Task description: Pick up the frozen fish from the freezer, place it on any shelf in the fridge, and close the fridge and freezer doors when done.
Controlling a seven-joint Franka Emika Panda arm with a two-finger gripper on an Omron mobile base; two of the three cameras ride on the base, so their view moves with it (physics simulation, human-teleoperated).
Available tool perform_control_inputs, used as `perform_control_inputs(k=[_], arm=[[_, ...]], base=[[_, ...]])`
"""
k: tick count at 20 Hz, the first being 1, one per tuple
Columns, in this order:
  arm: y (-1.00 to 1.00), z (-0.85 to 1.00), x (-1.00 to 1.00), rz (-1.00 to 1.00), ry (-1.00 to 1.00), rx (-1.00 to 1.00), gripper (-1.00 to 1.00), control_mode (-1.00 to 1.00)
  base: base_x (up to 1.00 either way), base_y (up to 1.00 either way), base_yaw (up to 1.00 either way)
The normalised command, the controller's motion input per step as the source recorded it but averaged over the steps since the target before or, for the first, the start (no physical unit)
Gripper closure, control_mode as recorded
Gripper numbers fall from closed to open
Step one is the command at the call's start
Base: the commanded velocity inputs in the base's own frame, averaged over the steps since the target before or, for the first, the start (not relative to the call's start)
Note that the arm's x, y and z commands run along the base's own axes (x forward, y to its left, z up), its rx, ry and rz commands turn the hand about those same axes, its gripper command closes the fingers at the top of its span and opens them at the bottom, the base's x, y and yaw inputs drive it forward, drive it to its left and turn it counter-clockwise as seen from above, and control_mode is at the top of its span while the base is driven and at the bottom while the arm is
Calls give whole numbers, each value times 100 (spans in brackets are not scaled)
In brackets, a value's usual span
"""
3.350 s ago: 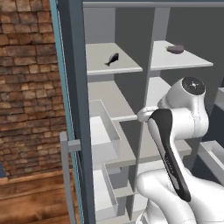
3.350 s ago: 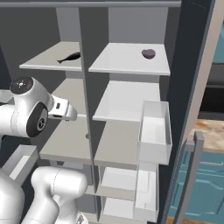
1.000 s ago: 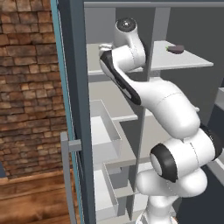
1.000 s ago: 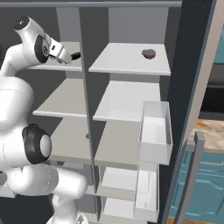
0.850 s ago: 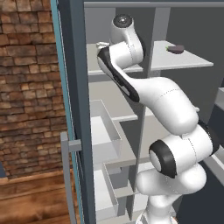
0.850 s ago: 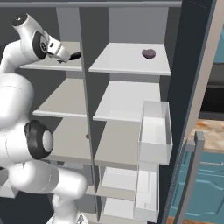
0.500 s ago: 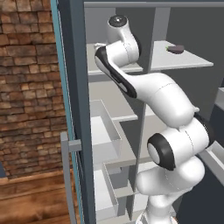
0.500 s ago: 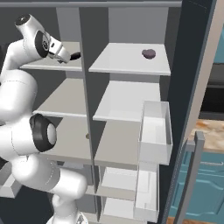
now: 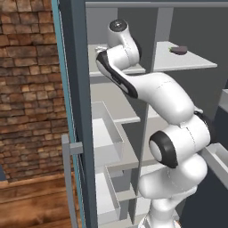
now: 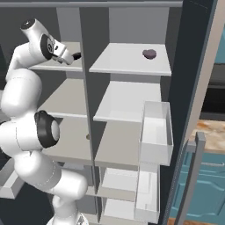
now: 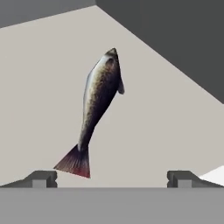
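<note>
The frozen fish is borne flat on the freezer's top shelf; a maroon lump is carried by the neighbouring top shelf

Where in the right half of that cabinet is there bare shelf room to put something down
The right half's top shelf is bare except for the maroon lump near its back right. The second shelf is fully bare, bordered by the centre divider and the door bin. The crowded spot is the left top shelf, where the claw hovers at the fish.
</note>
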Motion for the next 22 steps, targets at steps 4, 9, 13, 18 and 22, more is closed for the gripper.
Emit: perform_control_inputs(k=[4, 9, 13, 18, 22], arm=[[0, 0, 48, 0, 0, 0, -100, -100], [-2, 0, 51, 0, 0, 0, -100, -100], [0, 0, 51, 0, 0, 0, -100, -100], [0, -9, 55, 0, 0, 0, -100, -100], [-1, -15, 48, 0, 0, 0, -100, -100]], base=[[0, 0, 0], [0, 0, 0], [0, 0, 0], [0, 0, 0], [0, 0, 0]])
